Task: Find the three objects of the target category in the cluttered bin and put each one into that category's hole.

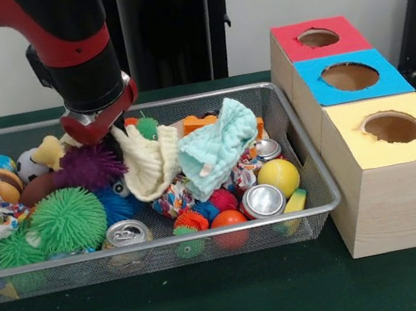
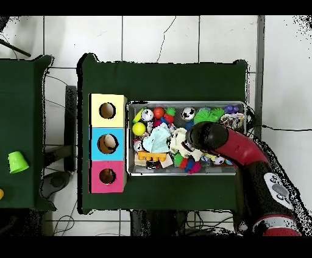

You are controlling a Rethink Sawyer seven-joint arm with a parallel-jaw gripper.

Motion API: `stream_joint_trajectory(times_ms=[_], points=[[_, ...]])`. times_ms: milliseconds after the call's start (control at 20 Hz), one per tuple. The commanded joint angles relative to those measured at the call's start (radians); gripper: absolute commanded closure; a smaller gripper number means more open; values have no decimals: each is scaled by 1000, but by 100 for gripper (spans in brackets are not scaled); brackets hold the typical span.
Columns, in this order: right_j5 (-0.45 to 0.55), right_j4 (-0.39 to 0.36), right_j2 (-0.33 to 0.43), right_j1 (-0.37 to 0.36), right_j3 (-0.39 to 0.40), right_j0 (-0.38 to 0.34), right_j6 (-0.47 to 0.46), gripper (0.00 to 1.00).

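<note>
No readable text, labels, brands or numbers on any object, in either view

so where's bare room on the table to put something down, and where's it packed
Free green cloth runs along the near edge in front of the wire bin and the yellow box. Overhead, another bare strip lies along each long side of the bin. The bin is packed: balls, cans, cloths, with the gripper down among them.

A green cup point(image 2: 17, 162) stands on a separate green-covered side table point(image 2: 27, 91); cables point(image 2: 61, 228) trail across the tiled floor point(image 2: 158, 36).
</note>
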Motion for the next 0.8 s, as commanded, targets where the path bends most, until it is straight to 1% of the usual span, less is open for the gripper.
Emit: stream_joint_trajectory(times_ms=[50,200,400,550,800], points=[[93,86,-47,18,21,51,416,100],[77,92,-68,11,24,79,440,100],[49,125,-82,8,38,98,487,100],[60,139,-100,6,36,119,515,100],[128,174,-123,-18,15,172,579,100]])
